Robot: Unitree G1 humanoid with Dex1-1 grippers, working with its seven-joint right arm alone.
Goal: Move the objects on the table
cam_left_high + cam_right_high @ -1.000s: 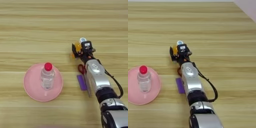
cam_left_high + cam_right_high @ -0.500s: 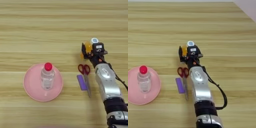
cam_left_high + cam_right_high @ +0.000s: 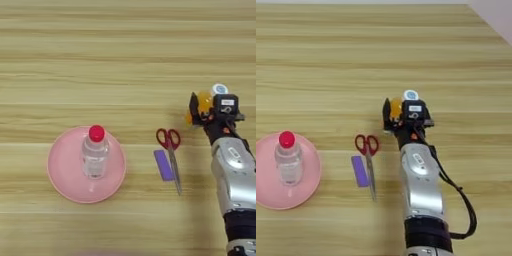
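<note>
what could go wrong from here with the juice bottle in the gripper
1. The small orange juice bottle sits in the gripper with its white cap poking past the fingers; a loose hold might let it slip.
2. The red-handled scissors and small purple block lie just left of the arm; a leftward sweep may knock them.

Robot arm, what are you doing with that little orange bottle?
The robot's right gripper has its black fingers around the small orange juice bottle with the white cap, holding it over the wooden table. To the left lie the red-handled scissors with the small purple block beside them. Further left, the clear bottle with a red cap stands on the pink plate.
</note>
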